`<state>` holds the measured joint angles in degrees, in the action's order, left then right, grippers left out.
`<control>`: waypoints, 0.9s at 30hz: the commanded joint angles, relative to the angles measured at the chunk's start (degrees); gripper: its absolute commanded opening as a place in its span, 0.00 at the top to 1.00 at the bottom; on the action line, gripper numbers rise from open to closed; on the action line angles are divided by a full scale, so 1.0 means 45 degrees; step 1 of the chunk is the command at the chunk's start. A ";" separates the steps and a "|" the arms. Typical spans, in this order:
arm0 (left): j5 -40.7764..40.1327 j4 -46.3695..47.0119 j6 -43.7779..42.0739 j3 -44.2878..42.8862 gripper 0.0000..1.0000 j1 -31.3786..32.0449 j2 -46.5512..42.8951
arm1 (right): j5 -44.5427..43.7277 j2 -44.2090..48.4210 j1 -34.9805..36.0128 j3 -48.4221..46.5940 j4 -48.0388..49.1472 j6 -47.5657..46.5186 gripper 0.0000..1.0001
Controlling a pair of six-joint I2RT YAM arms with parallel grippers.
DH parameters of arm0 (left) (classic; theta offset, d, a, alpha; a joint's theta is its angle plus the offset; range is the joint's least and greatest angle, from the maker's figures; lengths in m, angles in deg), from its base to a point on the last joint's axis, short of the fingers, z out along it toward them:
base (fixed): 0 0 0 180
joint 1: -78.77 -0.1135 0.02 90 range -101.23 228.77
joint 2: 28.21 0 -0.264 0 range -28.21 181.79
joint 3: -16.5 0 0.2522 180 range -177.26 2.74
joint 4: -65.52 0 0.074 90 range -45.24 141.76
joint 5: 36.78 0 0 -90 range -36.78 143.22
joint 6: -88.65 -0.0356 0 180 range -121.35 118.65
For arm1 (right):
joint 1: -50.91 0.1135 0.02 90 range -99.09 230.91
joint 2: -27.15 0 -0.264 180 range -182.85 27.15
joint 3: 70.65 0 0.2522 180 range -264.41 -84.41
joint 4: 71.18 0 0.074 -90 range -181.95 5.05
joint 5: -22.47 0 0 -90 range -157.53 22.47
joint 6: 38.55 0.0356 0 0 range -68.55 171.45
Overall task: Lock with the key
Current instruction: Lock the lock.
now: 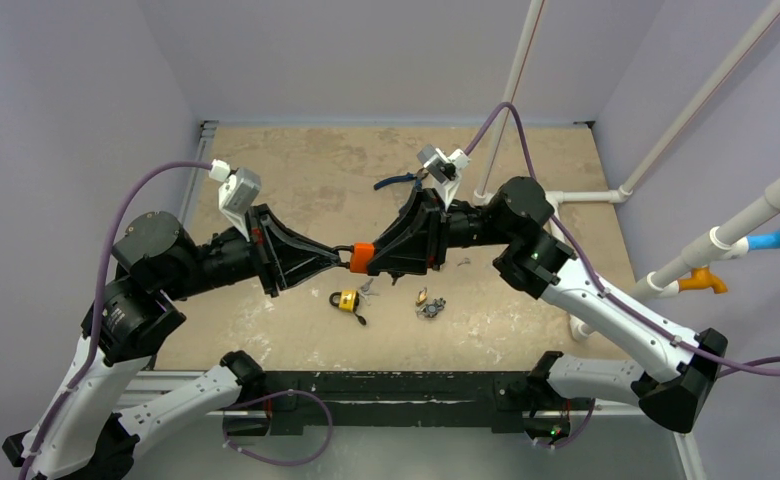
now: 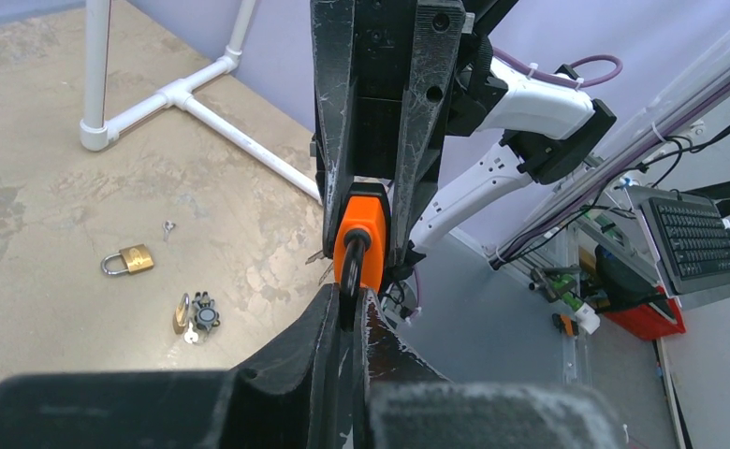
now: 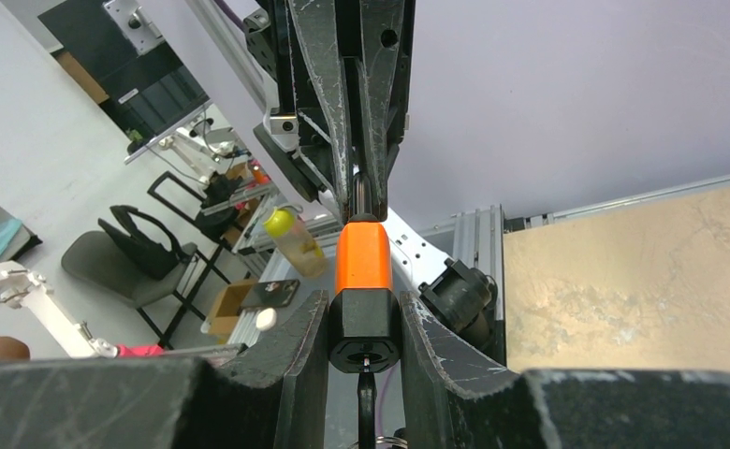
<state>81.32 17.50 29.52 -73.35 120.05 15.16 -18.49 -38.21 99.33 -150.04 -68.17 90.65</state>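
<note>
The orange-and-black padlock (image 1: 361, 257) hangs in the air above the middle of the surface (image 1: 526, 190), held between the two arms, which meet tip to tip. The right pincer (image 1: 376, 258) comes in from the right and is clamped on the lock's body. In its wrist view the two fingers (image 3: 296, 341) press the black end from either side, and the orange part sticks out beyond them. The left pincer (image 1: 343, 254) comes in from the left and is closed on the dark shackle (image 2: 350, 269), which rises out of the orange end. In the left wrist view its fingertips pinch the loop just below the body.

The lock therefore lies crosswise, with the shackle end to the left and the keyhole end to the right, inside the right pincer. In the right wrist view a dark key (image 3: 367, 398) stands in the keyhole on the black face, and a ring shows at the lower edge of that view. I cannot tell how far the key has been turned.

On the surface below and a little nearer lies a brass padlock (image 1: 344, 299). To its right is a small cluster of lock and keys (image 1: 429, 305). A single small key (image 2: 167, 227) lies farther right. Blue-handled pliers (image 1: 396, 182) rest toward the far side.
</note>
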 commanded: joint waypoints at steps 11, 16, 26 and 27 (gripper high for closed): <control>0.0866 -0.0282 0.0184 0.0426 1.00 0.0483 0.1034 | -0.1287 -0.0452 0.0352 -0.1283 0.0921 -0.0402 1.00; 0.0828 -0.0256 0.0210 0.0396 1.00 0.0587 0.1113 | -0.1315 -0.0514 0.0411 -0.1369 0.0844 -0.0444 1.00; 0.0694 -0.0201 0.0229 0.0423 1.00 0.0844 0.1252 | -0.1372 -0.0638 0.0481 -0.1478 0.0796 -0.0494 1.00; 0.0690 -0.0202 0.0229 0.0423 1.00 0.0873 0.1268 | -0.1393 -0.0664 0.0498 -0.1516 0.0803 -0.0506 1.00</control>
<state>79.48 17.43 29.52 -73.35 121.41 15.34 -18.21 -39.20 99.33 -152.05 -71.30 89.32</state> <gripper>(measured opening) 0.039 0.255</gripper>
